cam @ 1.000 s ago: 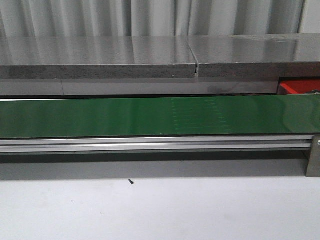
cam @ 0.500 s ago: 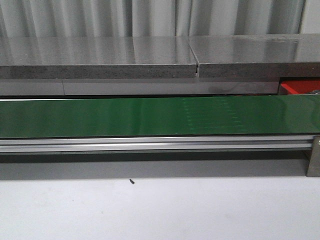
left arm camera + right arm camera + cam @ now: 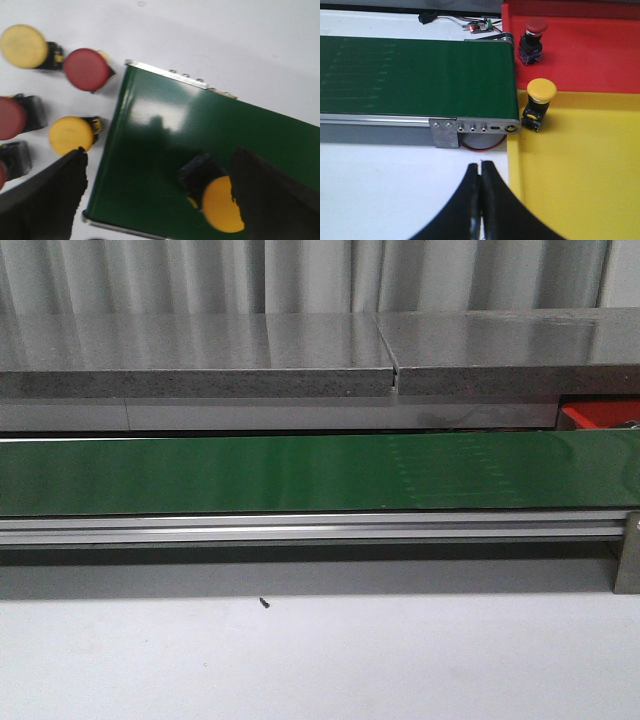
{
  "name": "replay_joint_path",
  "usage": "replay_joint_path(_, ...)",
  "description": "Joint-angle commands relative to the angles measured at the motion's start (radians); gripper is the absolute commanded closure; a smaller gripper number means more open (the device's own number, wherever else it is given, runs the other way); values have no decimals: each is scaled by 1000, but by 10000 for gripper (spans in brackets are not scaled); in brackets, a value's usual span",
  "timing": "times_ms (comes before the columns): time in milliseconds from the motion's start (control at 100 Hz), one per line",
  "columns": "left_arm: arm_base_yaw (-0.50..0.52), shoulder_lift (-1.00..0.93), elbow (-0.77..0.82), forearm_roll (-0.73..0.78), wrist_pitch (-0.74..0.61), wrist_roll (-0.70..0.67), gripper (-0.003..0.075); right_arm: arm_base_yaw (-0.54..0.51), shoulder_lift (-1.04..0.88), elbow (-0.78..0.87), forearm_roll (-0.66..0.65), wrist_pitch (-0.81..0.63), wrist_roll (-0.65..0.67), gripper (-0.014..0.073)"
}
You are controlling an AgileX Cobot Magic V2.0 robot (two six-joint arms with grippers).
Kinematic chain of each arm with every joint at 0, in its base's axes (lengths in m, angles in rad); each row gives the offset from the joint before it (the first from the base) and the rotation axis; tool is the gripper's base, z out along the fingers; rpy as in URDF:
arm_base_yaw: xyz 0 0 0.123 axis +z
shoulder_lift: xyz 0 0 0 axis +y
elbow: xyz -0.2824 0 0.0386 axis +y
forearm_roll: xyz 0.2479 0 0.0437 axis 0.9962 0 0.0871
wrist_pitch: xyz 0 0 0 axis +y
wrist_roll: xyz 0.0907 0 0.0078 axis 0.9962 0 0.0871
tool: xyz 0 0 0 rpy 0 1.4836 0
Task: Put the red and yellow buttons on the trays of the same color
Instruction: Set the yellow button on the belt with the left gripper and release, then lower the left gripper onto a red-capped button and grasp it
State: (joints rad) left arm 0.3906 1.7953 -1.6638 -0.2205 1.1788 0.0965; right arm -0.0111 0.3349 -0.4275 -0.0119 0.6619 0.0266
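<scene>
Lower centre, right wrist view: right claw [image 3: 480, 200] closed, empty, over white tabletop [image 3: 395, 190]. Red button [image 3: 535, 40] on red tray [image 3: 600, 55]; yellow button [image 3: 540, 102] at yellow tray [image 3: 580, 180] edge. Left claw [image 3: 160, 195] open above yellow button [image 3: 220, 202] on belt [image 3: 150, 165].

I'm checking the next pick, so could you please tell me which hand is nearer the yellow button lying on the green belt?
Left. The left hand straddles the yellow button on the green belt, open. The right hand is shut over the table, with no such button near.
</scene>
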Motion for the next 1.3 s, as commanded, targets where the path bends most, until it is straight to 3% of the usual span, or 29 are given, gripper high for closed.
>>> replay_joint_path(0, 51, -53, -25, -15, 4, 1, 155, -1, 3, -25, -5, -71, -2, 708)
replay_joint_path(480, 317, -51, 137, 6, -44, 42, 155, -1, 3, -25, -5, -71, -2, 708)
replay_joint_path(1290, 324, 147, 156, -25, -158, 69, 162, -1, 3, -25, -5, -71, -2, 708)
